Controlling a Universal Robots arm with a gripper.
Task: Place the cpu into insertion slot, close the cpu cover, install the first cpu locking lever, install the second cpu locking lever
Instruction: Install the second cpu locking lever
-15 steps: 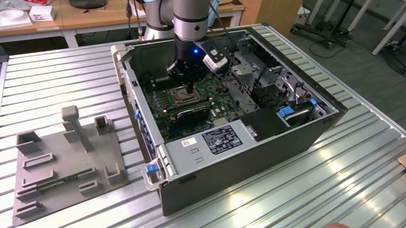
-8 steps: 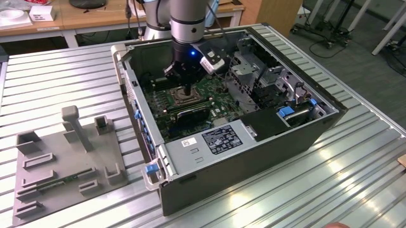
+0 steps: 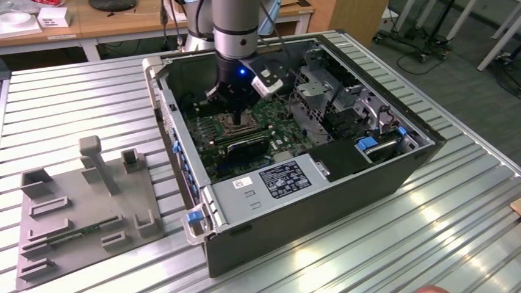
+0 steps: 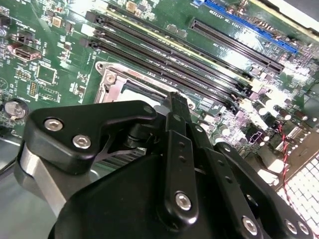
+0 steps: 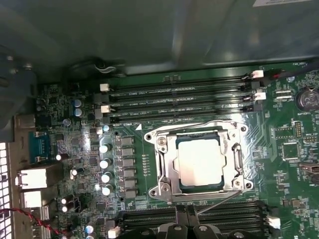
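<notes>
The cpu (image 5: 202,162), a pale square chip, lies in the insertion slot (image 5: 199,199) on the green board. The silvery cpu cover (image 5: 167,167) lies flat over it, framing the chip. One wire lever (image 5: 199,124) lies along the socket's edge by the memory slots. A second wire lever (image 5: 219,201) slants off the opposite edge towards my gripper (image 5: 187,226). In the second wrist view my gripper (image 4: 177,102) is shut on nothing, its tip just beside the socket's rim (image 4: 112,82). In the exterior view the gripper (image 3: 237,127) hangs straight down over the socket (image 3: 228,125) inside the open computer case.
Long black memory slots (image 5: 179,97) flank the socket on two sides. Case walls (image 3: 167,116) and drive cages (image 3: 342,97) hem the arm in. A grey fixture plate (image 3: 82,207) lies on the metal table at the exterior view's left.
</notes>
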